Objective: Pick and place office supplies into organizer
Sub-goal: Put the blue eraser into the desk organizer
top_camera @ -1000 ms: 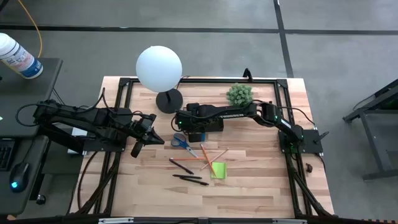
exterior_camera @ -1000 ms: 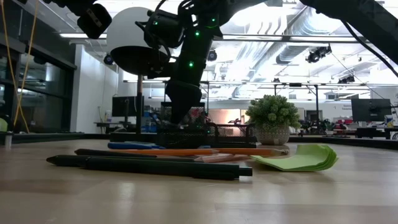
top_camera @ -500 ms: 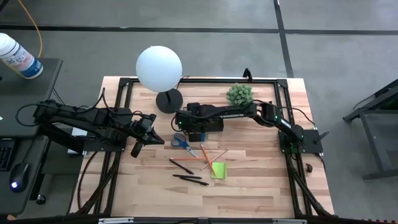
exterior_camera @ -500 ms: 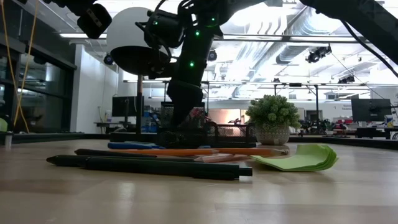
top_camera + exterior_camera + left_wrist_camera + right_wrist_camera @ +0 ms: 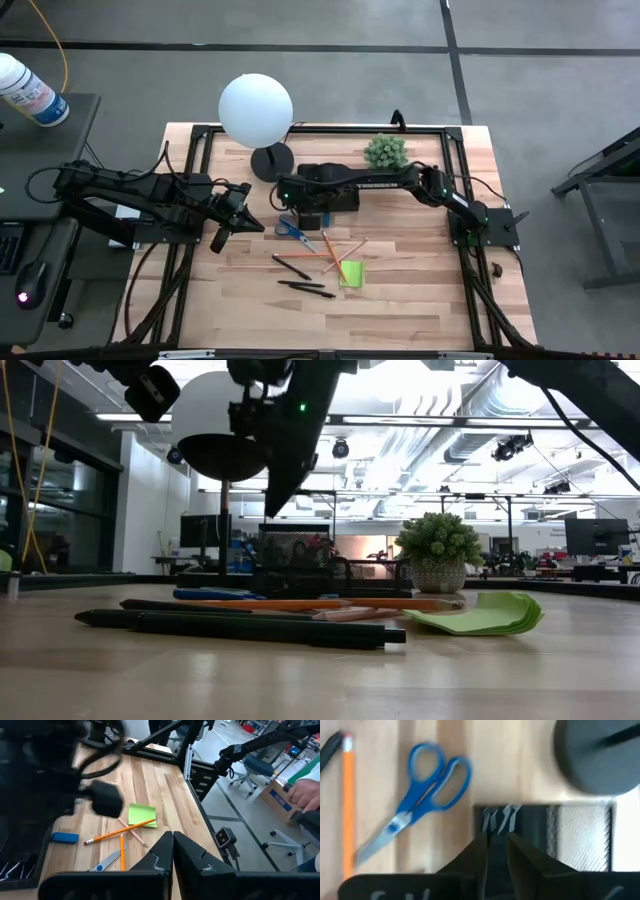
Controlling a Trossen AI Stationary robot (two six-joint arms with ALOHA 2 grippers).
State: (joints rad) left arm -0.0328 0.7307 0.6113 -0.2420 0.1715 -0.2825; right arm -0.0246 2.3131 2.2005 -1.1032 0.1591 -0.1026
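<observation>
1. Right end effector (image 5: 287,190) hangs above the organizer (image 5: 330,208), near the lamp base (image 5: 271,161). In the right wrist view its fingers (image 5: 476,851) stand slightly apart with nothing between them, so open by a narrow gap.
2. Left end effector (image 5: 222,237) sits over the left part of the tabletop (image 5: 420,290), well apart from the supplies. In the left wrist view its fingers (image 5: 161,854) are pressed together, closed, empty.
3. Organizer: black mesh caddy at mid tabletop, between lamp base and scissors (image 5: 292,229). The right wrist view shows silvery clips (image 5: 499,817) in one of its compartments (image 5: 580,837); which one, can't tell.
4. Scissors, blue handles, lie flat on the tabletop just in front of the organizer, blades pointing away from it.
5. Orange pencils (image 5: 335,258) lie crossed on the tabletop beside the scissors, near the sticky-note pad (image 5: 351,273).
6. Sticky-note pad, lime green, lies flat, touching or overlapping the pencil ends; its top sheets curl up in the low view (image 5: 480,615).
7. Black pens (image 5: 305,289) lie near the front edge, left of the pad; one more dark pen (image 5: 291,267) just behind them.
8. Small blue piece (image 5: 65,837) lies on the tabletop near the organizer in the left wrist view; type unclear.
9. White globe lamp (image 5: 256,110) and small potted plant (image 5: 385,152) stand at the back of the tabletop.
10. A person's hand (image 5: 302,795) shows beyond the tabletop in the left wrist view.
</observation>
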